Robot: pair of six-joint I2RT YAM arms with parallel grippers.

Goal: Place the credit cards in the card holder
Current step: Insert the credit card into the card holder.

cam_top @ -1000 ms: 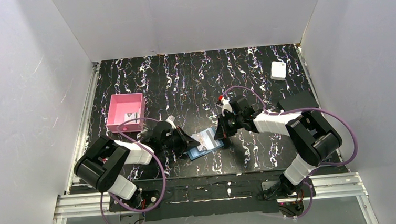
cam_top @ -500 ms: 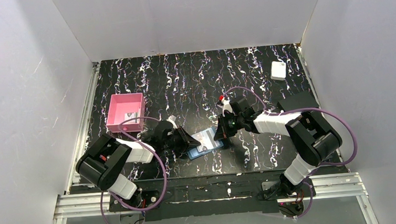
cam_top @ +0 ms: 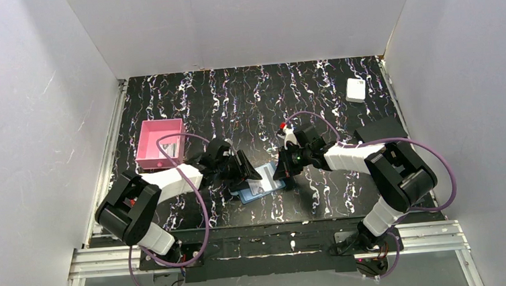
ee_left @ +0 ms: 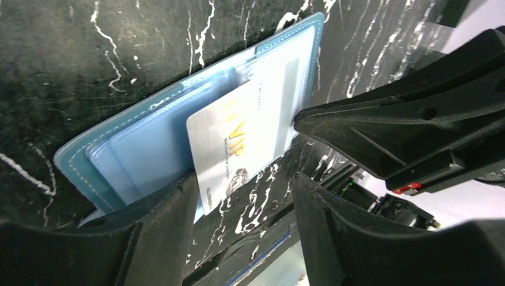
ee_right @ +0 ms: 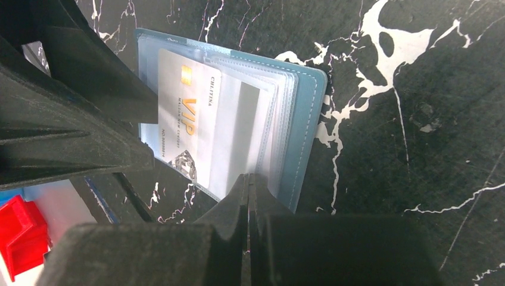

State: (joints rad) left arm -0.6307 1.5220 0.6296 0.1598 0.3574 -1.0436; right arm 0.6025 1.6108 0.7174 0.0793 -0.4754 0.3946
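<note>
The card holder (cam_top: 264, 186) lies open on the table between the two arms, teal with pale clear sleeves (ee_left: 149, 149) (ee_right: 304, 113). A silver credit card (ee_left: 238, 140) (ee_right: 184, 125) with gold "VIP" lettering sits partly inside a sleeve, its near end sticking out. My left gripper (cam_top: 244, 169) (ee_left: 244, 220) is open, and the card's free corner rests beside its left finger (ee_left: 161, 226). My right gripper (cam_top: 282, 170) (ee_right: 250, 182) is shut, its tip pressing on the holder's sleeve edge with nothing between the fingers.
A pink square tray (cam_top: 149, 133) stands at the left with a small pale item inside. A white box (cam_top: 355, 90) lies at the far right corner. A flat black rectangle (cam_top: 378, 131) lies behind the right arm. White walls enclose the table.
My left gripper has opened and let go of the card, and has stayed at nearly the same place by the holder. The right gripper has stayed shut on the same spot.
</note>
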